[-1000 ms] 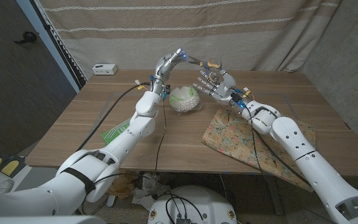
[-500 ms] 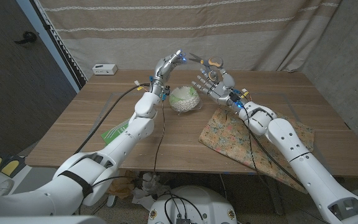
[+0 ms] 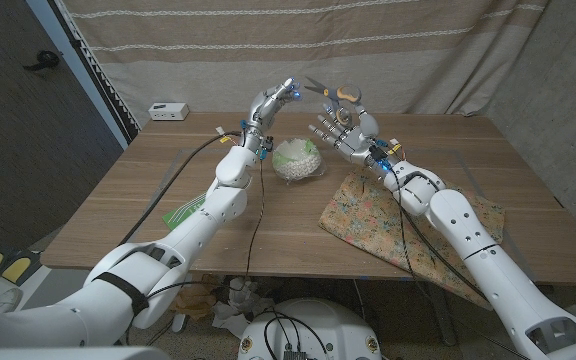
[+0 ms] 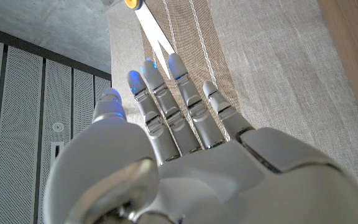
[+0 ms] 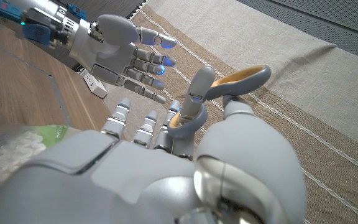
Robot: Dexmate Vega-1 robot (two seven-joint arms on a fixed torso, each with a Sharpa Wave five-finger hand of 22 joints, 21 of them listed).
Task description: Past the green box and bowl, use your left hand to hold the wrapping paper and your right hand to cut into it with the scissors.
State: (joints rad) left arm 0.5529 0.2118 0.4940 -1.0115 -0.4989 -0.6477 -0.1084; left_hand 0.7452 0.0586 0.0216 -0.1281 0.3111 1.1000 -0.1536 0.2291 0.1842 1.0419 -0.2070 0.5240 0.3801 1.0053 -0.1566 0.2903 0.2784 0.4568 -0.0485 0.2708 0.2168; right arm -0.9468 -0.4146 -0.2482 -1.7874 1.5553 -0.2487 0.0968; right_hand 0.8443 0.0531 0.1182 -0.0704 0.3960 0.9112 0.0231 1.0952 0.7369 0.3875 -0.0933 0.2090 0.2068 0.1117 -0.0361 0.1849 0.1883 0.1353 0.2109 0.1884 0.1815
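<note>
Both my hands are up over the far half of the table (image 3: 168,190) in the head view; my left hand (image 3: 273,100) is raised above the bowl (image 3: 297,159), fingers stretched out and apart, gripping nothing; my right hand (image 3: 343,128) is lifted just beside it with the scissors (image 3: 330,93) hooked on its fingers, blades pointing toward my left fingertips; the wrapping paper (image 3: 383,222) lies flat on the table under my right forearm, near the front edge, and neither hand touches it; a strip of the green box (image 3: 188,210) peeks out beside my left forearm; a small white box (image 3: 168,110) sits at the far left corner.

Left wrist view: my left hand (image 4: 185,155) reaches out with its fingers straight and slightly apart; the scissor blades (image 4: 157,34) hang just past my fingertips.

Right wrist view: my right hand (image 5: 166,162) has fingers through the orange-lined scissor handles (image 5: 235,84); my left hand (image 5: 126,56) is spread wide just beyond; the bowl (image 5: 17,149) sits below.
</note>
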